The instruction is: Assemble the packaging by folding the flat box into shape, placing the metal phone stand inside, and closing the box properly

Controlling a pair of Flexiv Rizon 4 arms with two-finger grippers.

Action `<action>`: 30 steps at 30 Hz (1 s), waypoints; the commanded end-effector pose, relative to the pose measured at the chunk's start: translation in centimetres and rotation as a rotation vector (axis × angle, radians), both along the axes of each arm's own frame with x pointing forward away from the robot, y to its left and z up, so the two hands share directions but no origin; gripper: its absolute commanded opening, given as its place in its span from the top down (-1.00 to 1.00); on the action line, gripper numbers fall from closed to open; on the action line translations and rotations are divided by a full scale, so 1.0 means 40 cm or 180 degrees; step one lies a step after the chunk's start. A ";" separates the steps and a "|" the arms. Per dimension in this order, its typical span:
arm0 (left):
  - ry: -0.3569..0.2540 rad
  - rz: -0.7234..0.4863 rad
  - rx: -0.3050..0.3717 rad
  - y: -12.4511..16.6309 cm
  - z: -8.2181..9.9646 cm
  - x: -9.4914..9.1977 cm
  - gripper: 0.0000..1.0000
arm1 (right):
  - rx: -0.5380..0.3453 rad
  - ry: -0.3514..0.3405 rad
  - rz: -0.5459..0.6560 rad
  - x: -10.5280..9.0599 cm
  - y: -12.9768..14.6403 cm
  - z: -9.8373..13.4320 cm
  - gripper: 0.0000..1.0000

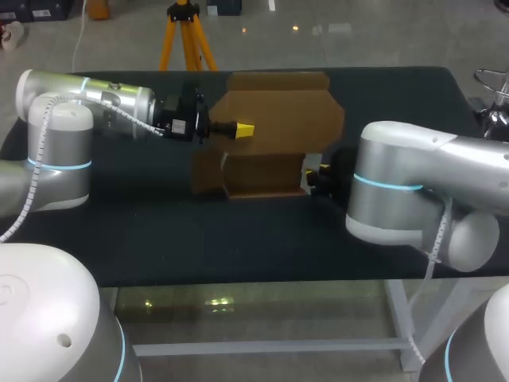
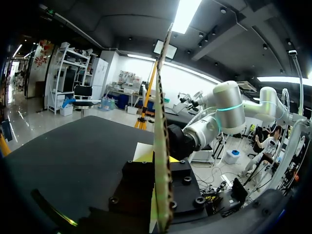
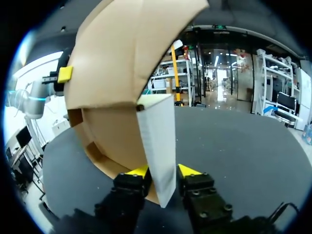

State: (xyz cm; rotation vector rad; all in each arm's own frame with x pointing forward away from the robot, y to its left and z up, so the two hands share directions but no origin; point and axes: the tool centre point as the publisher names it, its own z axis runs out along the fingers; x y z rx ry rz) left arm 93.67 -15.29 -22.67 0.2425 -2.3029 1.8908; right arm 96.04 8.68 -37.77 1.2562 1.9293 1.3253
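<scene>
Straddling the pale flap (image 3: 158,141) of the half-folded box (image 1: 274,131) with my right gripper (image 3: 163,171), I clamp its far panel (image 2: 161,97) in my left gripper (image 2: 155,157). Light, bendy cardboard, I judge: best held near folds.

Plain brown cardboard box (image 1: 278,119), one flap (image 3: 158,146) white; dark, unpatterned worktop (image 1: 159,231); bright yellow fingertips (image 3: 189,171) on black mounts.

The dark table (image 1: 159,239) bears a partly folded brown cardboard box (image 1: 270,119).
</scene>
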 end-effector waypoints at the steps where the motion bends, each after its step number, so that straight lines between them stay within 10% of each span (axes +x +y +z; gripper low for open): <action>1: 0.0004 -0.0009 0.0004 -0.002 -0.006 0.000 1.00 | -0.0311 -0.0145 -0.0771 0.000 0.011 -0.004 0.28; 30: 0.0004 -0.0009 0.0004 -0.002 -0.006 0.000 1.00 | -0.0472 0.0046 -0.1228 0.013 0.013 0.005 1.00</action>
